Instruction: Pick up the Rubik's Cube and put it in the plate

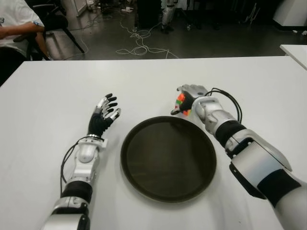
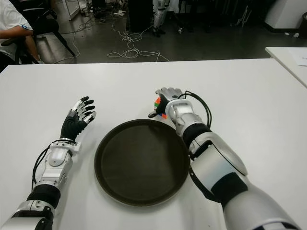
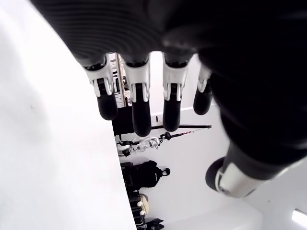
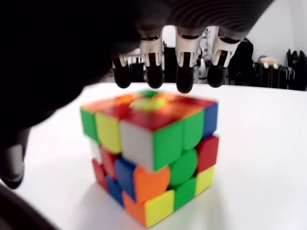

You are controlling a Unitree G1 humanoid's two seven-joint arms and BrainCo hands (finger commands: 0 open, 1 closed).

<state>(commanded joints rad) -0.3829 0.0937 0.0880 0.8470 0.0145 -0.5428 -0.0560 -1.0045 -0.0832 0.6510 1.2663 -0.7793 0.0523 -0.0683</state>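
The Rubik's Cube (image 4: 151, 153) stands on the white table (image 1: 57, 96) just beyond the far right rim of the dark round plate (image 1: 168, 163). My right hand (image 1: 190, 92) hovers over the cube (image 1: 181, 103), palm down. Its fingers (image 4: 184, 79) are stretched out above the cube's top face and the thumb is off to the side; none of them closes on the cube. My left hand (image 1: 106, 109) is open with fingers (image 3: 139, 108) spread, to the left of the plate, holding nothing.
A seated person (image 1: 17, 28) is at the far left corner behind the table. Cables (image 1: 139, 43) lie on the floor beyond the far edge. A second white table (image 1: 295, 50) shows at the far right.
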